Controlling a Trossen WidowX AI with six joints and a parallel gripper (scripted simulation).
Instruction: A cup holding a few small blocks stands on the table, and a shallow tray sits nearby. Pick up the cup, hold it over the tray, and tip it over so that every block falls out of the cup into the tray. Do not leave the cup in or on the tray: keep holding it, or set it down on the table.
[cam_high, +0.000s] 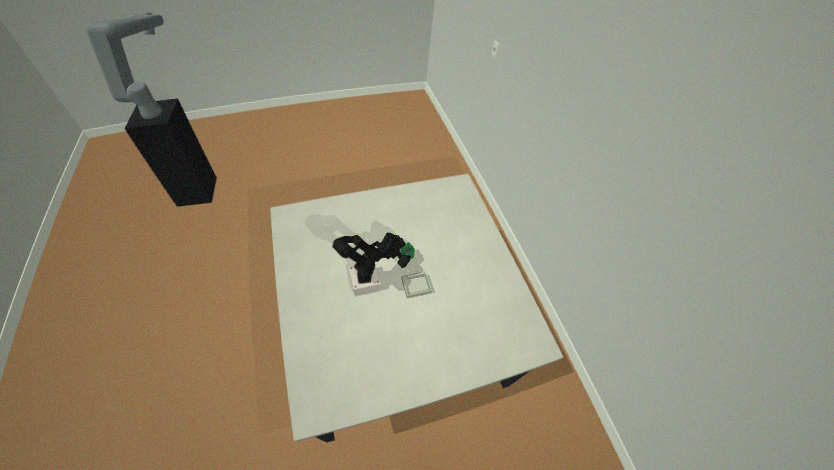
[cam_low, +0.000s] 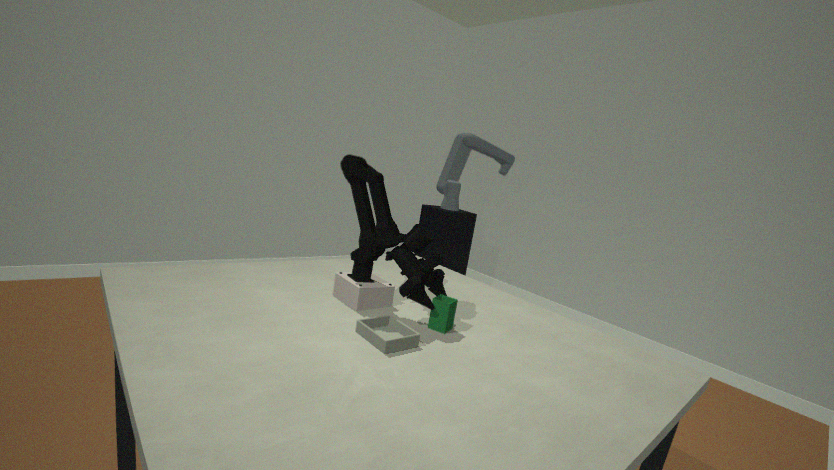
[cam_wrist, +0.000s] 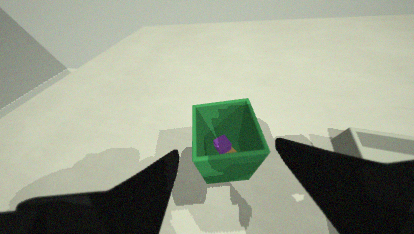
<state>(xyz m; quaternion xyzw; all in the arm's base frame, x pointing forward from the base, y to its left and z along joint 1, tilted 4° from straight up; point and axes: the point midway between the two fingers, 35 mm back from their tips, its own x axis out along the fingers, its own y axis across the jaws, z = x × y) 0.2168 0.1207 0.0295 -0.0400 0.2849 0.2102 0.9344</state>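
Note:
The green cup stands upright on the table. In the wrist view a purple block shows inside it, with a bit of an orange one beneath; any others are hidden. My gripper is open and empty. Its fingers reach down at a slant toward the cup's upper part, one on either side in the wrist view, with gaps between them and the walls. The shallow grey tray lies close to the cup, to its right in the wrist view. No blocks show in its visible part.
My arm's pale base block stands on the table behind the tray in the exterior view. A grey arm on a black pedestal stands on the floor beyond the table.

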